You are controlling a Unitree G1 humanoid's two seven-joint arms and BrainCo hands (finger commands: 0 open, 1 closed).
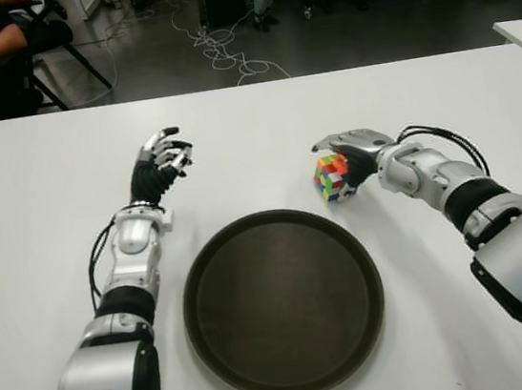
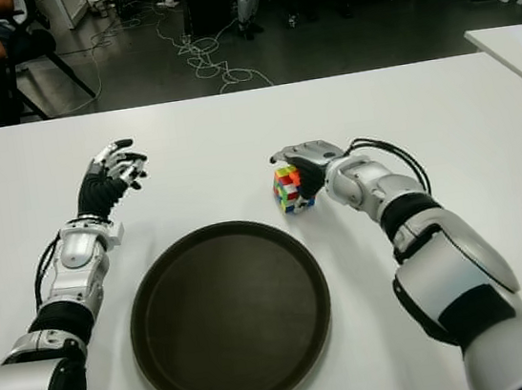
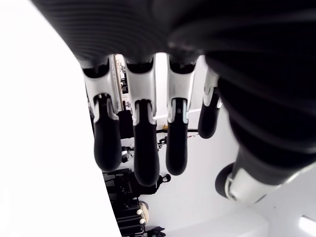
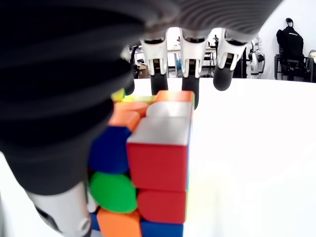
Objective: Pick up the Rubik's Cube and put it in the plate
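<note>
While R hand [image 1: 352,156] fingers [image 4: 190,74] curl over Rubik's Cube [image 1: 332,177], grip unclear; L hand [image 1: 163,165] loose.

Multicoloured Rubik's Cube [image 1: 332,177] with red, orange, blue, green, yellow and white squares, scrambled. Dark brown round plate [image 1: 283,302] on a plain white table [image 1: 38,186]. Silver-grey and black robot hands, left hand [image 1: 162,162] and right hand [image 1: 356,153].

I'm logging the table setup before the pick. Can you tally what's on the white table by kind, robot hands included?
Rubik's Cube: 1, at the right hand's fingers
plate: 1, dark, holding nothing
robot hands: 2, left hand and right hand
Total: 4
</note>
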